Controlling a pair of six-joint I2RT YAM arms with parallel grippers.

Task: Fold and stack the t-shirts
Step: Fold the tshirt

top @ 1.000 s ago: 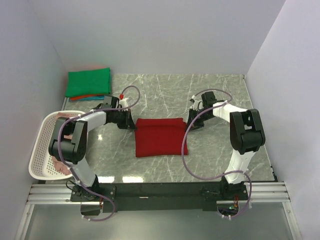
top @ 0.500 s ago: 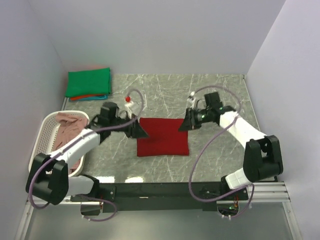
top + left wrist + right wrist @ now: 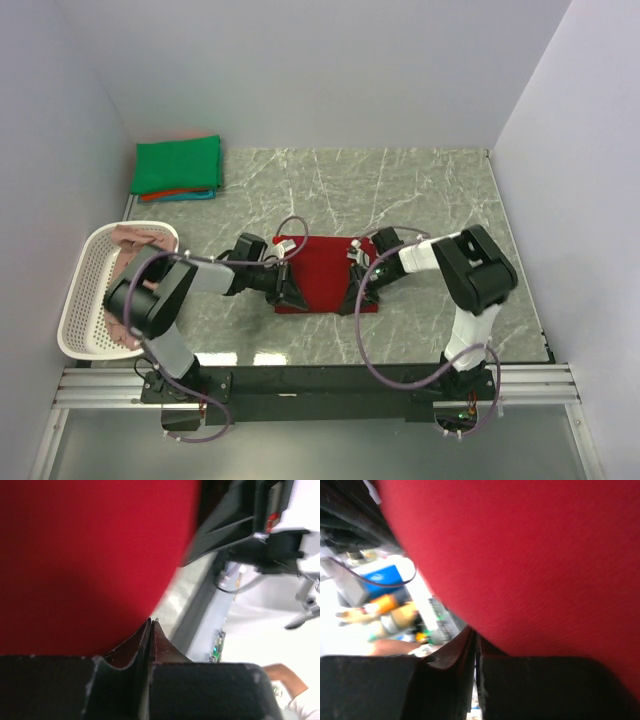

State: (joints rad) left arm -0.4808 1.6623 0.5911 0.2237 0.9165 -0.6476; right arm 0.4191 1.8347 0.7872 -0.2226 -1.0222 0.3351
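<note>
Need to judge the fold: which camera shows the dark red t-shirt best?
Top external: nearly the whole dark red t-shirt shows as a folded rectangle, only parts of its sides and near edge hidden by the left gripper and right gripper. Both wrist views show blurred red cloth, no full outline.

red t-shirt: matt cloth | table: glossy marble-look | basket: plastic lattice

Top view evenly lit; wrist views blurred, maybe overexposed.

wrist views blurry, red shirt cut off; lower stack shirts mostly hidden.
</note>
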